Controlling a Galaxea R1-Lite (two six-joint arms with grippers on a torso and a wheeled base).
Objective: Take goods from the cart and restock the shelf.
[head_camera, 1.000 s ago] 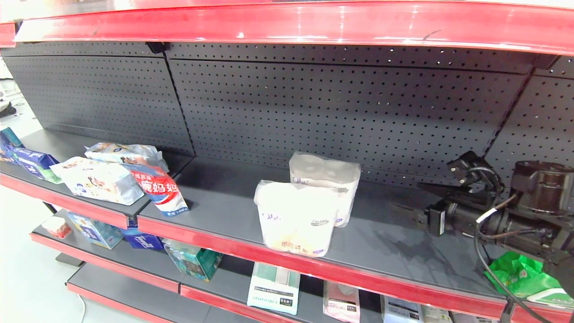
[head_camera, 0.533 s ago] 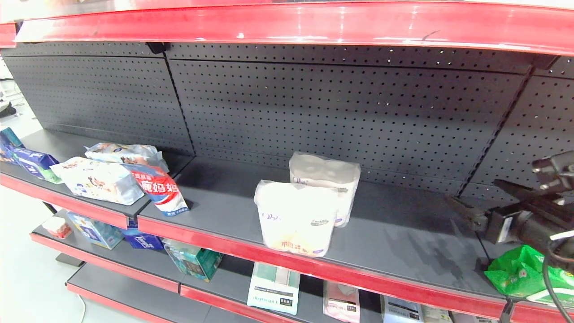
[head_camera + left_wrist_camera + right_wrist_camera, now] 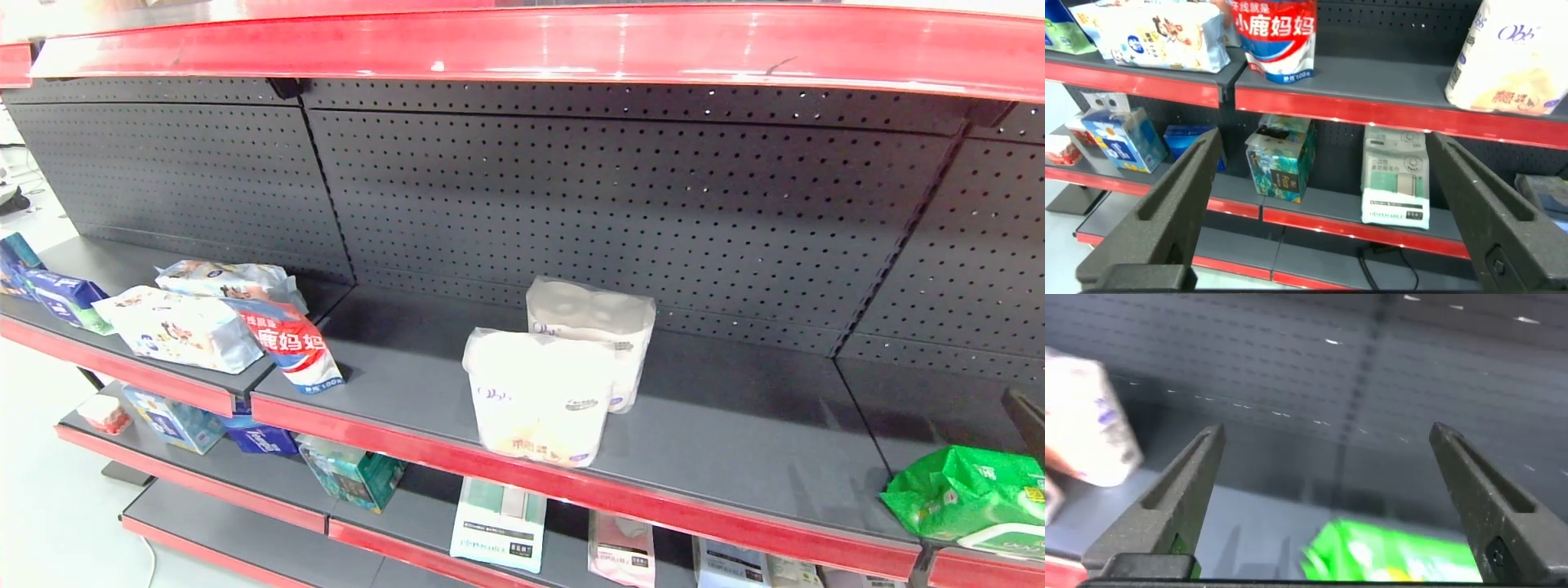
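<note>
Plainly soft and light, the green pack lying at the right end of the shelf would, we judge, crumple and slip in its film unless taken across its middle, while our right gripper near it and left gripper both hold jaws wide and empty.

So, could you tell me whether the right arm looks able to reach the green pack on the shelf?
Probably yes: the right gripper is open and faces the green pack, with nothing between them. The white roll packs stand well off to one side.
</note>
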